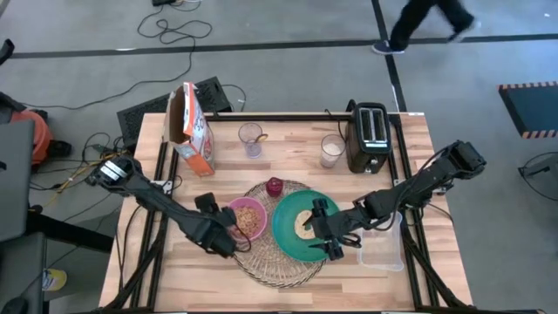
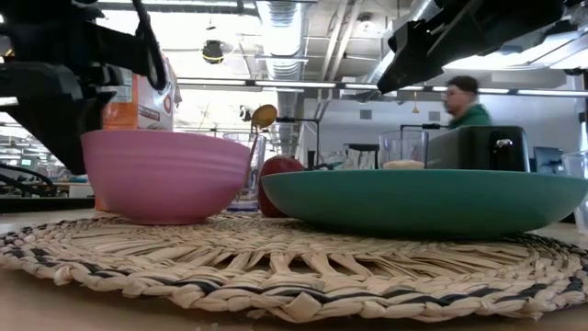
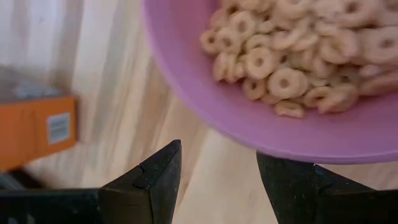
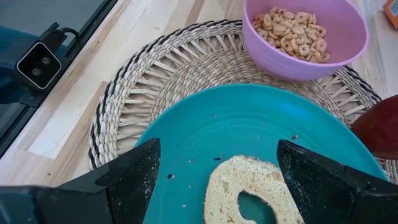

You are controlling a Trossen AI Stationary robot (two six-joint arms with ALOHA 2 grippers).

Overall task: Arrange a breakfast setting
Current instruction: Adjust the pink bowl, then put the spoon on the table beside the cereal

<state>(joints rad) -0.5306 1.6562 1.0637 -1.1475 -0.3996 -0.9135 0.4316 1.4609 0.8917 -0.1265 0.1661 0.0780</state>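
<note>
Pink bowl (image 3: pixel 298 81) of cereal is being approached by the left gripper (image 3: pixel 217 180), fingers apart and empty; its rim should be pinched squarely.

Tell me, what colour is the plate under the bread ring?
Teal plate, clearest in the right wrist view, beneath the bread ring.

An orange-and-white cardboard cereal box (image 1: pixel 191 127) stood open at the far left of the light wooden table (image 1: pixel 218 270). A clear drinking glass (image 1: pixel 251 139) and a glass of milk (image 1: pixel 331 150) stood apart along the far edge, the milk just beside a black two-slot toaster (image 1: pixel 368 135). A clear plastic tub (image 1: pixel 384 247) lay near the right side. A person (image 1: pixel 425 23) walked past beyond.
</note>
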